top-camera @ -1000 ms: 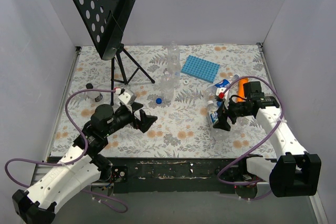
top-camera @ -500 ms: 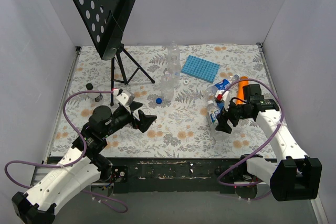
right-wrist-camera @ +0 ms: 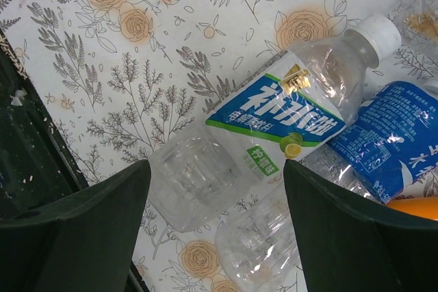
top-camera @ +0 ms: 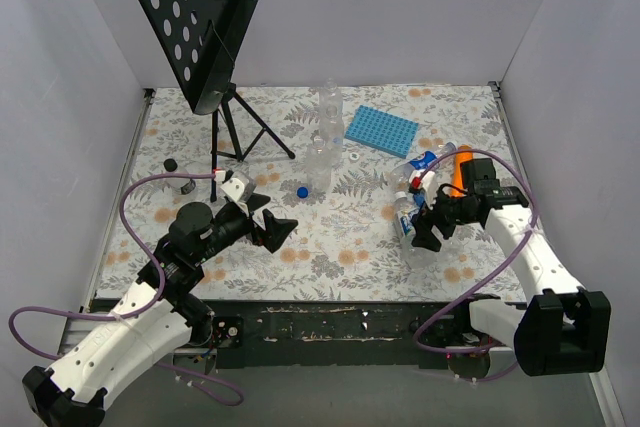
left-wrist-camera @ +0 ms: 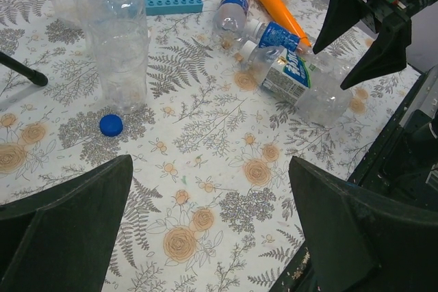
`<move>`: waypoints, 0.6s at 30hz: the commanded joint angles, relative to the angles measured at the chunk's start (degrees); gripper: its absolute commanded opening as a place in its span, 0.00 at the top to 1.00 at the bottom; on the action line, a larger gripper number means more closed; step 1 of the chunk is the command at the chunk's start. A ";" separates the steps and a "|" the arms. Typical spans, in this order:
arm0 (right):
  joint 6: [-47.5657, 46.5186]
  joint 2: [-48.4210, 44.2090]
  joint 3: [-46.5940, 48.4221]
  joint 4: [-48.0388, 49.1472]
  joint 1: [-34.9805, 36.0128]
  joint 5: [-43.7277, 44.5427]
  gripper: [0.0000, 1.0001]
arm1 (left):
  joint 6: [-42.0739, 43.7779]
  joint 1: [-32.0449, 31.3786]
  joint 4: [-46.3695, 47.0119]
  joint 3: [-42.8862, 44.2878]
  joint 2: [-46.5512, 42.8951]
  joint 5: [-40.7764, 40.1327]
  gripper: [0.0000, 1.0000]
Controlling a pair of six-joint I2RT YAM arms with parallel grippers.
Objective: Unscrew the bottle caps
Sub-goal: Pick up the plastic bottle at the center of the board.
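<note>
Several clear bottles lie in a heap at the right. The nearest one [right-wrist-camera: 274, 128] has a green, blue and white label and a white cap [right-wrist-camera: 380, 32] screwed on. My right gripper [right-wrist-camera: 215, 230] is open, a finger on either side of that bottle's clear base, touching nothing. Beside it lie a blue-labelled bottle [right-wrist-camera: 390, 135] and a bottle with a blue, white and red label. Uncapped bottles [top-camera: 322, 152] stand upright mid-table, and a loose blue cap [top-camera: 302, 191] lies next to them. My left gripper [left-wrist-camera: 212, 223] is open and empty over bare cloth, short of the blue cap [left-wrist-camera: 111, 124].
A blue ridged tray [top-camera: 381, 130] lies at the back centre. An orange stick [top-camera: 458, 169] lies behind the bottle heap. A black music stand [top-camera: 200, 17] with its tripod legs fills the back left. Small dark items [top-camera: 178, 177] sit at the left edge.
The right gripper has shifted slightly over the lying bottles. The left arm has barely moved. Both grippers have stayed open.
</note>
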 commanded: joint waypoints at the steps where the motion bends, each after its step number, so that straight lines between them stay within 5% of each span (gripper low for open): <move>1: 1.95 2.14 -0.41 2.68 0.39 1.49 0.14 | 0.92 0.35 0.58 -0.75 -0.67 -1.19 0.02; 18: 12.41 7.59 4.51 8.41 -2.77 14.41 0.14 | 1.10 0.35 0.32 -0.84 -0.76 -1.72 0.02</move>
